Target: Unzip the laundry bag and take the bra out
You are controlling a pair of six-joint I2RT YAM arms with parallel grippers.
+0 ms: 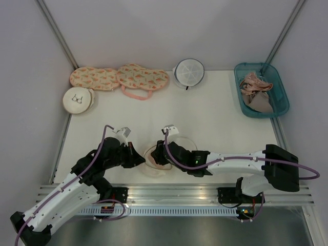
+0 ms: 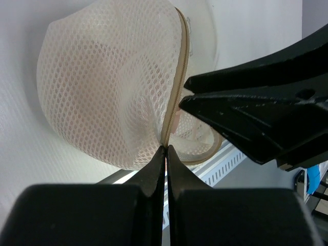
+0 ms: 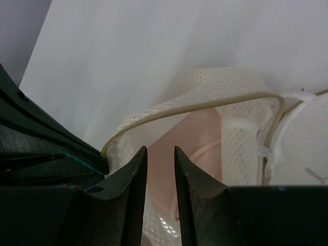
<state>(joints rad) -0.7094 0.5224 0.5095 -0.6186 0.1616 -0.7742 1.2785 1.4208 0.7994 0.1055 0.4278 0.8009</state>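
cream laundry bag (image 2: 102,82) pinched by left gripper (image 2: 165,148); right gripper (image 3: 160,149) apparently reaches inside.

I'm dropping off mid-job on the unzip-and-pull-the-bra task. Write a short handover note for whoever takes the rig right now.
Left gripper: shut, pinching the zipper rim of the laundry bag, which sits between the two arms.
Right gripper: at the bag's mouth, fingers a narrow gap apart over the pink bra. I can't tell whether it has a grip.
Done: the bag is unzipped enough to gape open.
Left: the bra is inside the bag. Take hold of it and pull it clear while the left gripper holds the rim.
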